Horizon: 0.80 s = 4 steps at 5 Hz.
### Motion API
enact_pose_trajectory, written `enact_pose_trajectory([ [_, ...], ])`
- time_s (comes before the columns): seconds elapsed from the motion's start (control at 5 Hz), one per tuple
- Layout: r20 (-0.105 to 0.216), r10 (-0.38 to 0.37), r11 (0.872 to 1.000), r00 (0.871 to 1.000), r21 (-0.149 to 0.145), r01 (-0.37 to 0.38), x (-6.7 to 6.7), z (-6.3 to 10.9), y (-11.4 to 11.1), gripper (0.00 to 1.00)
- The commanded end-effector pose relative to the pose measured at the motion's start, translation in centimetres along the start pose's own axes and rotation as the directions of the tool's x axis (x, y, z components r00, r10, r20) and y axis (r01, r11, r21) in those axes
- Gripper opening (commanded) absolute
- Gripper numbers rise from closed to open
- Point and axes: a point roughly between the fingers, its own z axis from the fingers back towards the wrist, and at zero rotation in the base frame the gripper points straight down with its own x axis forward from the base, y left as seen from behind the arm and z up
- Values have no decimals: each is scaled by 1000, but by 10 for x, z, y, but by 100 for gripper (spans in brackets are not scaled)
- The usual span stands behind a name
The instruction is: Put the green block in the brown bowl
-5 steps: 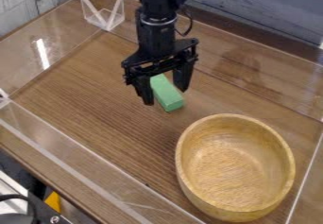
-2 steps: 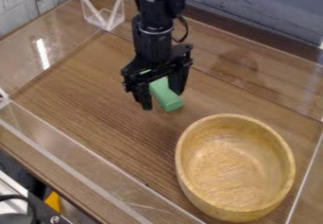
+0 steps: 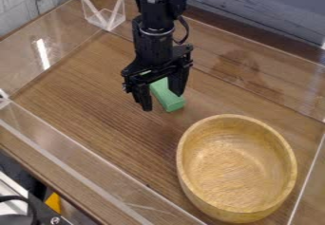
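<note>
- On the wood-grain tabletop point(image 3: 89, 105), the gripper point(image 3: 158, 88) now sits lower over the green block point(image 3: 169, 99) than it did a second ago; since the shot taken just before this one, nothing visible has shifted.
- Its jaws are spread wide and straddle the block, one finger point(image 3: 132, 88) on the left of it and one on the right, pointing straight down. They have not closed, and whether either finger touches the block cannot be told from this view.
- The green block lies flat on the table, partly hidden behind the fingers, in the same spot as before. It has not been lifted.
- My reading: the descent is finished and the arm is lined up for the grasp. Closing on the block looks like the next step, then lifting and carrying it toward the lower right.
- The brown bowl point(image 3: 193, 141) stands on the table to the lower right of the block, near it but not touching. It is upright, and its inside shows only bare wood grain, so nothing is in it yet.
- A clear acrylic wall point(image 3: 45, 34) rings the work area, and a small clear stand point(image 3: 105, 14) sits at the back, well away from the action.
</note>
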Motion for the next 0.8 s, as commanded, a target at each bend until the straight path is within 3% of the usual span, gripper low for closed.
enact_pose_trajectory([
  [0.0, 19, -13, 1000, 1000, -22, 14, -1, 10, -4, 100],
  [0.6, 18, -26, 999, 1000, -18, 26, -5, 13, -6, 100],
])
